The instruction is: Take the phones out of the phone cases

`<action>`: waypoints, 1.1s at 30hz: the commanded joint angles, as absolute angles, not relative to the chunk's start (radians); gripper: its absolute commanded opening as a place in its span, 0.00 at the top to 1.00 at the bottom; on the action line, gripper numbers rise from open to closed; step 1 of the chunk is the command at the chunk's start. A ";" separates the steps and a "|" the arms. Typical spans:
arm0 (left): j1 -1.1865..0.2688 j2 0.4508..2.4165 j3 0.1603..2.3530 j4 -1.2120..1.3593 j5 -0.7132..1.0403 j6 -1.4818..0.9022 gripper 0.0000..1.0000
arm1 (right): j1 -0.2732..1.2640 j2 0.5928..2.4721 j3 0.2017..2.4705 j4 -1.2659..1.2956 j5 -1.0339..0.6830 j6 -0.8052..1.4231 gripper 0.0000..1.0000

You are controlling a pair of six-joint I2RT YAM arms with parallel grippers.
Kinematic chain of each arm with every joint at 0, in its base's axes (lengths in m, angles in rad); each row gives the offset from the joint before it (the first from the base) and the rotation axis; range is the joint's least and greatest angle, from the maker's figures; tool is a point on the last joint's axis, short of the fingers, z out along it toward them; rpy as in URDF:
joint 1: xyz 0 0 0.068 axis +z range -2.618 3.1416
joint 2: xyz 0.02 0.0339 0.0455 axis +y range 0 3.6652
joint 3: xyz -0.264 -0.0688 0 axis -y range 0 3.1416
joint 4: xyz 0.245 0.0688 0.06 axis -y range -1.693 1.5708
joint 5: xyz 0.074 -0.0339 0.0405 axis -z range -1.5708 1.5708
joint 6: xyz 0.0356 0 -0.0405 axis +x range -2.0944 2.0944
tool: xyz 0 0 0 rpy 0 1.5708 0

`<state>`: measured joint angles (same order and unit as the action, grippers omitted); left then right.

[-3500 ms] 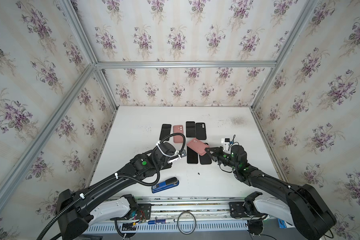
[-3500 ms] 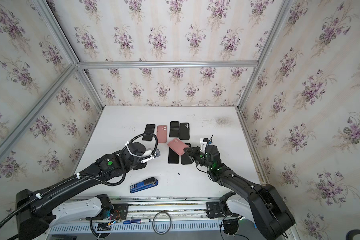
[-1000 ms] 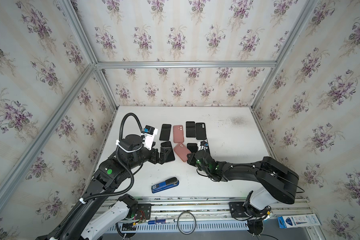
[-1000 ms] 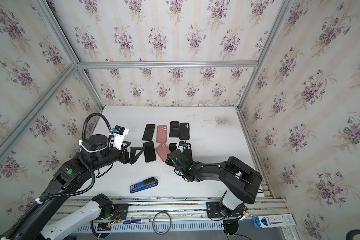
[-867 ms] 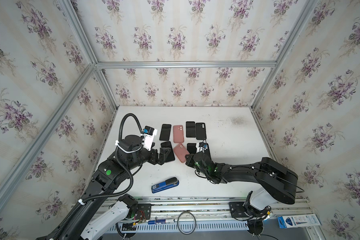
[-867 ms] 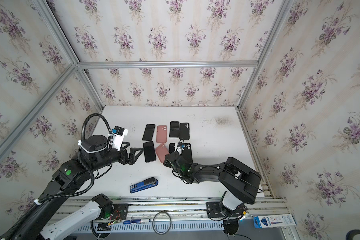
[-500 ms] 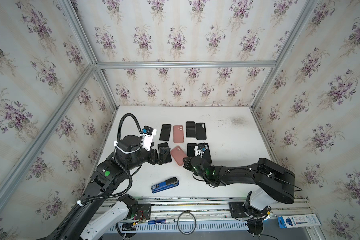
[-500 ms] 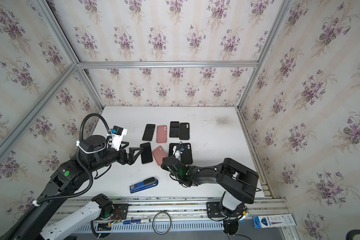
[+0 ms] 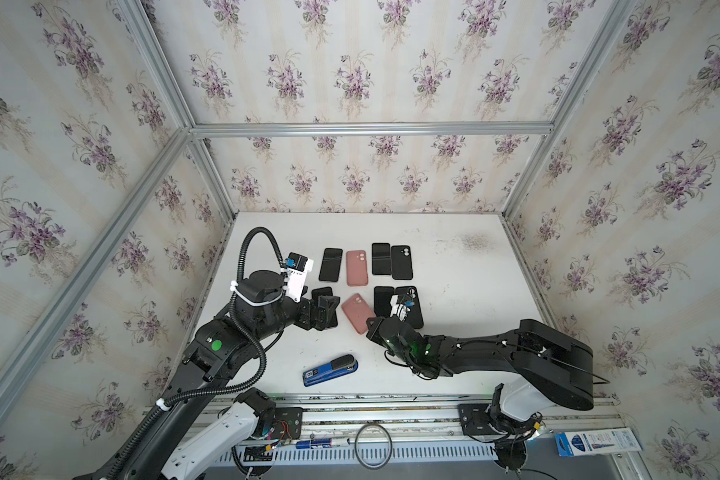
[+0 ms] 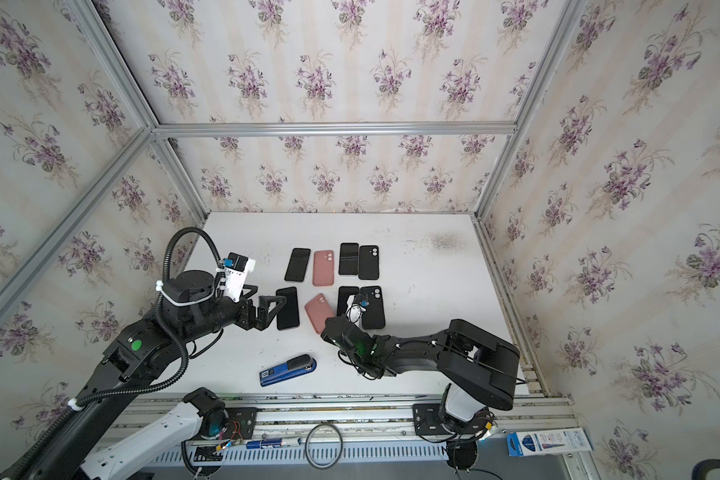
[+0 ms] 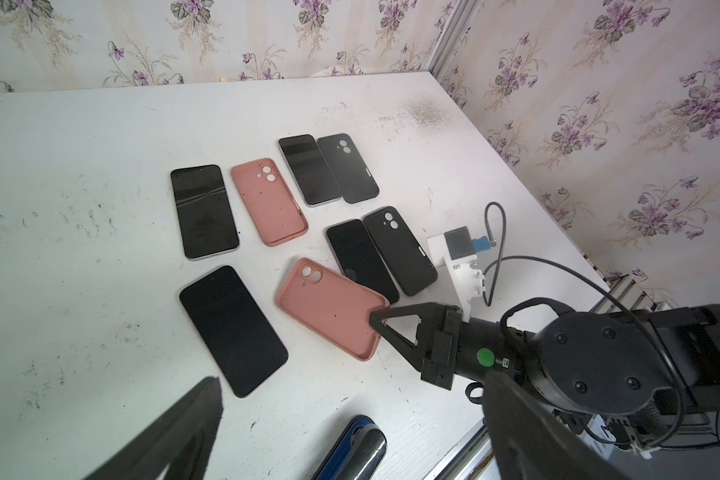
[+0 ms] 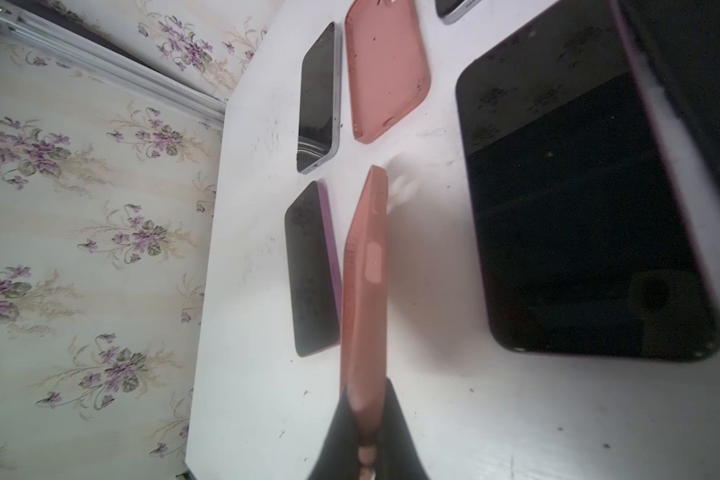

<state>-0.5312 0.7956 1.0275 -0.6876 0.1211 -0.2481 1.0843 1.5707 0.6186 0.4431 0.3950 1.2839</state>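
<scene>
Our right gripper (image 11: pixel 378 323) pinches the near corner of the empty salmon-pink silicone phone case (image 11: pixel 329 307), which lies about the middle of the white tabletop (image 11: pixel 100 124). The bare black slab phone (image 11: pixel 233 330) lies screen-up just beside it, toward the left edge. Our left gripper (image 10: pixel 274 311) hangs over that phone with fingers spread wide. We judge the thin, floppy case wall could slip from the pinch, or a swing could sweep the case into the phone.

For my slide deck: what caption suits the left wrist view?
Right jaws pinch a corner of the empty pink case, a bare phone lying beside it.
</scene>
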 commanded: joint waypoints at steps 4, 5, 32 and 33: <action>-0.531 0.813 1.036 -0.684 0.132 -0.270 0.00 | 1.086 1.604 0.635 0.473 0.472 1.338 1.00; -0.531 0.812 1.033 -0.684 0.131 -0.275 0.00 | 1.086 1.606 0.639 0.474 0.475 1.345 1.00; -0.409 0.840 0.861 -0.634 0.123 -0.473 0.00 | 1.125 1.365 0.571 0.209 0.197 1.379 0.35; -0.388 0.847 0.850 -0.633 0.135 -0.489 0.00 | 1.115 1.342 0.586 0.155 0.193 1.317 0.34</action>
<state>-0.4191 0.8387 0.8642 -0.6659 0.1097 -0.4240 1.1252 1.3876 0.5739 0.2615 0.2108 1.4425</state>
